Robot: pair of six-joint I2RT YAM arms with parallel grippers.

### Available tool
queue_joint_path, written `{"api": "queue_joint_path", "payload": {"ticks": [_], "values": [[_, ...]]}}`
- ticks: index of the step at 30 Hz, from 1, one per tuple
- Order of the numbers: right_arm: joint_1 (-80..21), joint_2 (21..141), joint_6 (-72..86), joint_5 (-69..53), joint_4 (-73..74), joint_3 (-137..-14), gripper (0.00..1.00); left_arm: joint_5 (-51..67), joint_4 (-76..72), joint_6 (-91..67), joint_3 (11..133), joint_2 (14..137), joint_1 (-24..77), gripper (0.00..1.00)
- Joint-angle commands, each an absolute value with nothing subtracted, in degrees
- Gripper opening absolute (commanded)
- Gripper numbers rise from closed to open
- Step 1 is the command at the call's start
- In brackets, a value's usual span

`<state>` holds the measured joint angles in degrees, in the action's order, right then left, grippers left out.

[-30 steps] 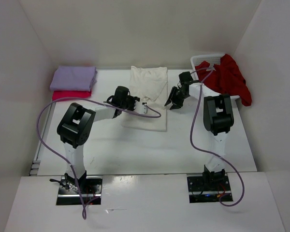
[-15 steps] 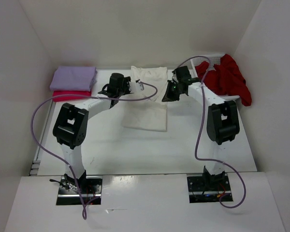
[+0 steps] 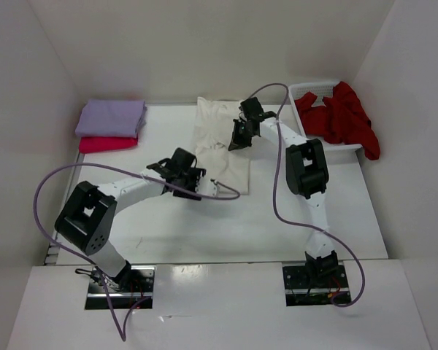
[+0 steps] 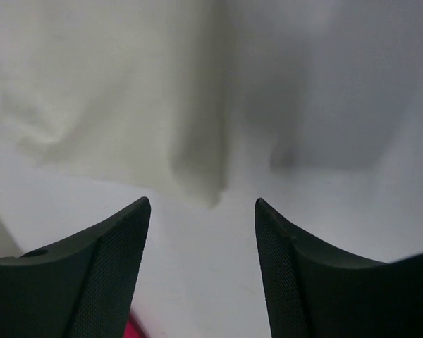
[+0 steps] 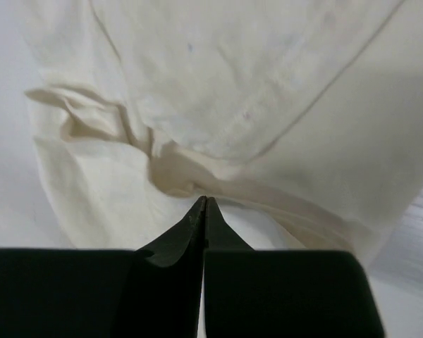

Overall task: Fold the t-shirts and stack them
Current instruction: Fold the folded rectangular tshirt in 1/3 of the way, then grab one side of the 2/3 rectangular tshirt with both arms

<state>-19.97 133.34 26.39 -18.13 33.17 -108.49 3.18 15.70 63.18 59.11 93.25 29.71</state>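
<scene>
Cream shirt (image 3: 219, 146) rumpled mid-table; lavender shirt (image 3: 111, 117) folded atop pink shirt (image 3: 106, 144), left; dark red shirt (image 3: 348, 117) heaped right, seemingly unfolded

left claw (image 4: 201, 203) parted, right claw (image 5: 204, 201) pinched (tight)

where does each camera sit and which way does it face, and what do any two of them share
top external: above and behind the bases, looking down on the table; both arms whole, with left gripper and right gripper.
left wrist: on the left wrist, looking past its open fingers at a corner of the cream t-shirt.
right wrist: on the right wrist, looking along its shut fingers, which pinch a fold of that shirt.
shared: all three show the cream t-shirt.
</scene>
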Motion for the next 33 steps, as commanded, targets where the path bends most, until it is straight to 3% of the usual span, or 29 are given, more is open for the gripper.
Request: {"api": "queue_joint_path", "payload": {"ticks": [1, 9, 11, 12, 14, 18, 21, 23, 27, 33], "values": [[-19.6, 134.3, 25.0, -13.2, 36.1, -115.1, 0.0, 5.8, 18.8, 69.8, 54.7, 90.7, 31.3, 0.69], [-17.3, 128.1, 24.4, -10.8, 35.9, -107.3, 0.01, 2.5, 12.7, 73.6, 55.5, 98.3, 31.8, 0.73], [-16.8, 122.5, 24.4, -10.8, 35.3, -104.2, 0.09, 2.0, 10.7, 75.1, 55.0, 98.8, 31.8, 0.74], [-16.3, 120.7, 24.4, -10.8, 35.2, -100.9, 0.23, 2.0, 9.8, 75.7, 54.1, 98.8, 32.3, 0.74], [-16.3, 117.3, 23.9, -10.8, 35.2, -97.3, 0.39, 1.2, 9.1, 76.4, 54.1, 99.5, 32.3, 0.74], [-16.3, 107.3, 24.5, -12.0, 35.2, -84.1, 0.59, 1.2, 9.1, 76.9, 53.6, 100.0, 32.9, 0.52], [-16.3, 102.2, 26.8, -14.1, 35.2, -75.5, 0.64, 1.8, 9.7, 76.9, 53.1, 100.0, 32.9, 0.24], [-16.9, 100.6, 28.0, -14.7, 35.2, -70.0, 0.69, 2.5, 9.7, 75.6, 53.1, 100.0, 32.9, 0.12], [-17.6, 99.5, 32.8, -20.4, 30.2, -62.4, 0.7, 3.0, 8.5, 75.1, 53.1, 100.0, 33.4, 0.06], [-18.1, 104.3, 33.9, -22.9, 26.5, -63.4, 0.71, 3.0, 8.5, 74.5, 53.1, 100.0, 33.4, 0.02]]}}
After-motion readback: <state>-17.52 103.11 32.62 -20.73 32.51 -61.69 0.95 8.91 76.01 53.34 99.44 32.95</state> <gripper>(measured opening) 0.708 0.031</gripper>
